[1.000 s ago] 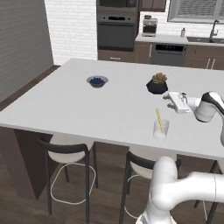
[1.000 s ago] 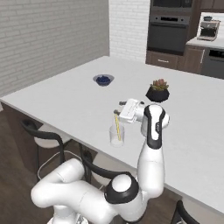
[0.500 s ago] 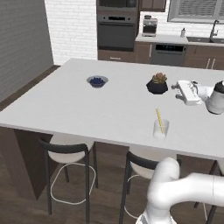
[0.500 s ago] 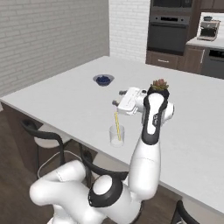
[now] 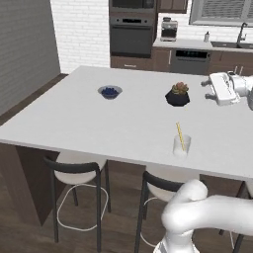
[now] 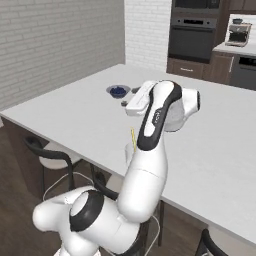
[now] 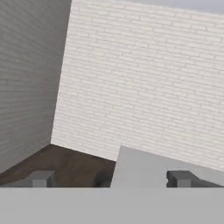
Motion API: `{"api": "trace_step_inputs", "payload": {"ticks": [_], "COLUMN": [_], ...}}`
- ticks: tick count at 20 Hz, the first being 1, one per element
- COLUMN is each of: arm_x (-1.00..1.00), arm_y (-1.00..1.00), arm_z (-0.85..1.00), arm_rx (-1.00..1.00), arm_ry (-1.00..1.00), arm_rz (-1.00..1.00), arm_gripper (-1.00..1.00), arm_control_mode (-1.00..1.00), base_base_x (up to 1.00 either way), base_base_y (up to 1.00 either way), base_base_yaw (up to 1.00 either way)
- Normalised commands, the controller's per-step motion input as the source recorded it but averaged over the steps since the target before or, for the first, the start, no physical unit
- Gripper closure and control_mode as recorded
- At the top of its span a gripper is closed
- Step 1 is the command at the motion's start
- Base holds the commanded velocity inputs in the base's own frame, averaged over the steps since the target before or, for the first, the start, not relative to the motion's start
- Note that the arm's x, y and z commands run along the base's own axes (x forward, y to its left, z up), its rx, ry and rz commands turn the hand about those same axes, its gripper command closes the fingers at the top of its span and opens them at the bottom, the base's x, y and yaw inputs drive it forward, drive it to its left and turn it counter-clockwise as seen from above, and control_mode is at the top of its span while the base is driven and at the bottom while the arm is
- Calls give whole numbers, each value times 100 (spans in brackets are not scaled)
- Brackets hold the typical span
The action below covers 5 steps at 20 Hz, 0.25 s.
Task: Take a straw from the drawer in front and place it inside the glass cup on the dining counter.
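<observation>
straw [image 5: 181, 136] is standing in glass cup [image 5: 181, 146] on tabletop [image 5: 118, 123]. my end effector [image 5: 204, 90], released & empty, is lifting away vs a sec ago. judging placement done; am retreating.

No legible txt/labels anywhere; appliance panels prob. too blurry.

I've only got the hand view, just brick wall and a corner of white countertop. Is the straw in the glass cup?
Observer: Yes. From the left base view, the straw stands leaning inside the glass cup, near the stool-side edge of the dining counter.
Operator: And where's the gripper relative to the cup?
Observer: The gripper hangs above the counter, farther back than the cup and just right of the black plant pot. It is open and holds nothing.
</observation>
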Motion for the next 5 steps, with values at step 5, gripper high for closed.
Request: {"api": "trace_step_inputs", "payload": {"ticks": [5], "arm_x": [-30], "arm_y": [34], "arm_z": [28], "arm_rx": [-23], "arm_ry": [0], "arm_rz": [-11], "arm_gripper": [-100], "arm_control_mode": [-100], "base_base_x": [0], "base_base_y": [0], "base_base_yaw": [0]}}
